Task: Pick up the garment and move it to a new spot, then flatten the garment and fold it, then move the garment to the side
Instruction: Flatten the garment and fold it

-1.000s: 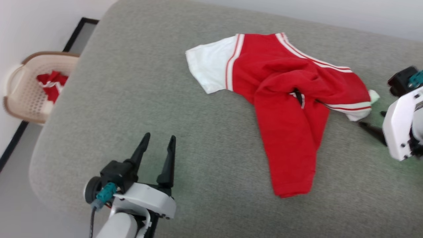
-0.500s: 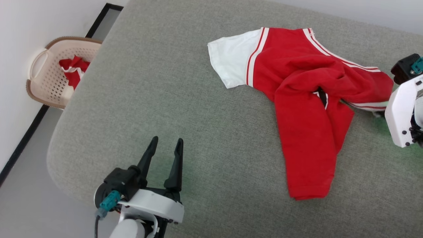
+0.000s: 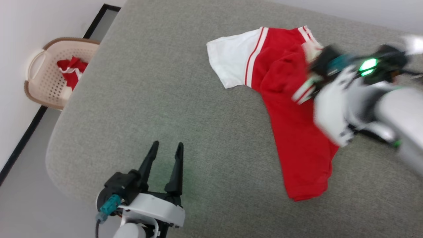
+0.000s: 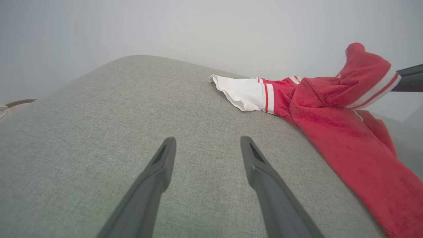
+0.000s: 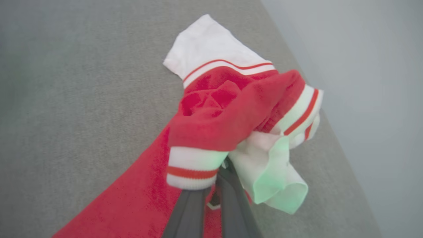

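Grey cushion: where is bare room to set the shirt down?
Free: the wide left half of the cushion, bordered by the left gripper, the white sleeve and the edge near the basket. Crowded: the right half, where the garment lies.

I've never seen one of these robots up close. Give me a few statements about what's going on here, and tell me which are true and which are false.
1. The right gripper is shut on the garment. True.
2. The left gripper is gripping the garment too. False: it is open, over bare cushion, apart from the garment.
3. The basket beside the cushion holds red cloth. True.
4. The whole garment hangs in the air. False: one end is raised at the right gripper; the rest lies on the cushion.
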Controlling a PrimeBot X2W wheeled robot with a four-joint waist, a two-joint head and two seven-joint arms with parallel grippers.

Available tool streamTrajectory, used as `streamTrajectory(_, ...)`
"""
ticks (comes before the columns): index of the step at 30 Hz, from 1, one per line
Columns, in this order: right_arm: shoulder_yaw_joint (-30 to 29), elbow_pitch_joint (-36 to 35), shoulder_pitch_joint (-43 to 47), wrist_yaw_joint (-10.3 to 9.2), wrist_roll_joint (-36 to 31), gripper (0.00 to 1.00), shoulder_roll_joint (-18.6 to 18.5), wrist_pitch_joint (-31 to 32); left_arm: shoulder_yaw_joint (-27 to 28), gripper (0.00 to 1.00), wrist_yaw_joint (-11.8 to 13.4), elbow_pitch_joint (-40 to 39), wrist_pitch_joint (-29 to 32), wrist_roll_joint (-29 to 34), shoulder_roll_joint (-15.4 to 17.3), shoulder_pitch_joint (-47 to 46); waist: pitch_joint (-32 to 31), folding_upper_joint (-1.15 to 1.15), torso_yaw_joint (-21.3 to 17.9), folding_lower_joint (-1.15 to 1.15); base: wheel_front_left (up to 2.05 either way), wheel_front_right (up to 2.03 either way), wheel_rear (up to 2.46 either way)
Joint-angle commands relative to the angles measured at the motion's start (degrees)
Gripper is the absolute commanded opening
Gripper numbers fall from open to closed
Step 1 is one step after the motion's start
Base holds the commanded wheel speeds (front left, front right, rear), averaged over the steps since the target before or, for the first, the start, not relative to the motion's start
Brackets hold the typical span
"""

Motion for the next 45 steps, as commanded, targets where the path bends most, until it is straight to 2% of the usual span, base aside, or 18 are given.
streamTrajectory(1,1.4,0.1,-0.6,-0.08,-0.3,0.00,1.3,-0.2,-0.2,1.00,-0.4,0.2,0.0,-0.2,-0.2,-0.1,0.6,0.00,0.7,0.00,0.00,0.00,0.00)
streamTrajectory(5,4.8,3.7,0.2,-0.08,-0.7,0.00,6.4,-1.2,-1.8,1.00,-0.5,0.5,0.0,-2.1,-0.3,-1.4,1.7,0.00,3.0,0.00,0.00,0.00,0.00)
streamTrajectory(9,6.1,7.4,0.5,-0.08,-0.9,0.00,8.2,-2.7,-2.7,1.00,0.7,-0.1,0.0,-4.1,-0.2,-1.3,1.8,0.00,4.5,0.00,0.00,0.00,0.00)
streamTrajectory(10,6.3,7.7,0.1,-0.08,-0.9,0.03,8.2,-3.3,-2.4,1.00,0.9,-0.3,0.0,-4.3,-0.2,-1.0,1.7,0.00,4.4,0.00,0.00,0.00,0.00)
streamTrajectory(11,6.4,7.7,-0.4,-0.08,-1.3,0.39,8.1,-3.9,-2.0,1.00,1.1,-0.4,0.0,-4.5,-0.3,-0.7,1.5,0.00,4.1,0.00,0.00,0.00,0.00)
streamTrajectory(12,6.5,7.5,-0.6,-0.08,-1.3,1.00,7.9,-4.5,-1.7,1.00,1.2,-0.5,0.0,-4.5,-0.3,-0.3,1.4,0.00,3.8,0.00,0.00,0.00,0.00)
streamTrajectory(17,6.7,2.8,-1.8,-0.08,0.6,1.00,4.5,-5.0,-0.3,1.00,1.1,-0.9,0.0,-4.9,-0.3,1.0,0.1,0.00,1.2,0.00,0.00,0.00,0.00)
streamTrajectory(25,6.8,-11.6,-2.5,-0.08,3.1,1.00,-5.7,4.0,-0.7,1.00,1.1,-1.7,0.0,-5.1,-0.2,0.3,0.3,0.00,-0.7,0.00,0.00,0.00,0.00)
streamTrajectory(28,6.7,-14.5,-4.0,-0.08,3.3,1.00,-7.7,5.7,-1.4,1.00,1.2,-1.7,0.0,-5.8,-0.3,0.1,0.8,0.00,-0.4,0.00,0.00,0.00,0.00)
streamTrajectory(36,6.8,-12.6,-7.4,-0.08,0.9,1.00,-6.0,8.2,-3.5,1.00,1.5,-1.1,0.0,-7.9,-0.2,-0.5,2.1,0.00,2.6,0.00,0.00,0.00,0.00)
streamTrajectory(45,6.8,-8.3,-6.5,-0.08,-1.9,1.00,-4.1,8.7,-4.5,1.00,1.8,-0.9,0.0,-9.2,-0.3,0.0,2.6,0.00,4.5,0.00,0.00,0.00,0.00)
